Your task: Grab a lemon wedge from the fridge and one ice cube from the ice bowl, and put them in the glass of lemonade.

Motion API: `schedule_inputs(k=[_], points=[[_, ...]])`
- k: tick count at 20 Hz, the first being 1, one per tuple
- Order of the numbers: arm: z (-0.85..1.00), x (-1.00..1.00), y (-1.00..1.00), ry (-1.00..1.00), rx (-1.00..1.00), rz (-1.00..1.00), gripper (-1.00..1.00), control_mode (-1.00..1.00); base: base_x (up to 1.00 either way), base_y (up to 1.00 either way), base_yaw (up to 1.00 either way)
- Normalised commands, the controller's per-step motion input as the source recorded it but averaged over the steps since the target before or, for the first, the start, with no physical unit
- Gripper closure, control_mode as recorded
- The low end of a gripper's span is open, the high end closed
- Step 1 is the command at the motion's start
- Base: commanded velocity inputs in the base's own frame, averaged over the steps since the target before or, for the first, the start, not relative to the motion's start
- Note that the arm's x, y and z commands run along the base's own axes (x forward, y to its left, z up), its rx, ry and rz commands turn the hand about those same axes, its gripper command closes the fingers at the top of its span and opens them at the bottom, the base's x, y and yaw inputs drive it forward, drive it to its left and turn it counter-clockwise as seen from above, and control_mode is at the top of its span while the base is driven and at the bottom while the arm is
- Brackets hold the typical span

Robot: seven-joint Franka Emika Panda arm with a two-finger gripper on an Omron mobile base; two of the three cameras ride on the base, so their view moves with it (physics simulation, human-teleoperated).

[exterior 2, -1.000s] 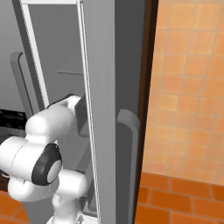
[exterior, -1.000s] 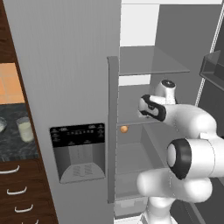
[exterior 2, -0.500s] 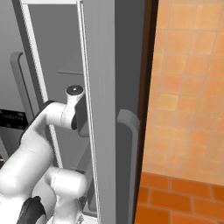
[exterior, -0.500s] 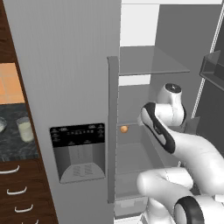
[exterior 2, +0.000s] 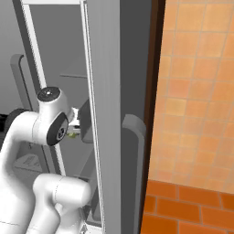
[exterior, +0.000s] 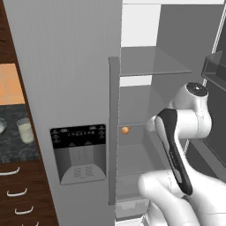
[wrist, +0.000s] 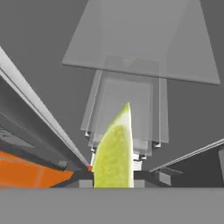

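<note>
In the hand view the yellow-green lemon wedge (wrist: pixel 113 146) stands upright between my gripper's (wrist: pixel 114 177) two dark fingertips, which are shut on it. The right base view shows the same wedge (exterior 2: pixel 71 135) as a small speck at the gripper (exterior 2: pixel 75 132), just left of the open door's edge. The grey fridge (exterior: pixel 66 66) has its left door with the black dispenser closed and its right side open, with my arm in front of the shelves. The glass of lemonade (exterior: pixel 25 131) stands on the dark counter at far left, beside the ice bowl (exterior: pixel 1 126), which is cut off by the frame edge.
A small round orange fruit (exterior: pixel 125 130) lies on a fridge shelf left of my arm. Glass shelves (exterior: pixel 152 66) span the fridge interior. The open fridge door (exterior 2: pixel 107 114) with its handle (exterior 2: pixel 135 151) stands close to my right; behind it is an orange tiled wall (exterior 2: pixel 196 91).
My arm has refolded; its wrist has shifted right in the left base view, away from the shelves. The gripper stays shut on the wedge.
</note>
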Motion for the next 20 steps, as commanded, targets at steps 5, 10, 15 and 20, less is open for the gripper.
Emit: schedule_inputs(k=[5,10,15,20], points=[[1.0,-1.0,0.16,0.0,0.0,0.0,1.0,-1.0,0.0,0.0,0.0],[0.52,-1.0,0.26,-0.11,0.0,0.0,1.0,-1.0,0.0,0.0,0.0],[0.03,-0.21,0.01,-0.07,0.0,0.01,1.0,-1.0,0.0,0.0,0.0],[0.0,0.0,0.0,0.0,0.0,0.0,1.0,-1.0,0.0,0.0,0.0]])
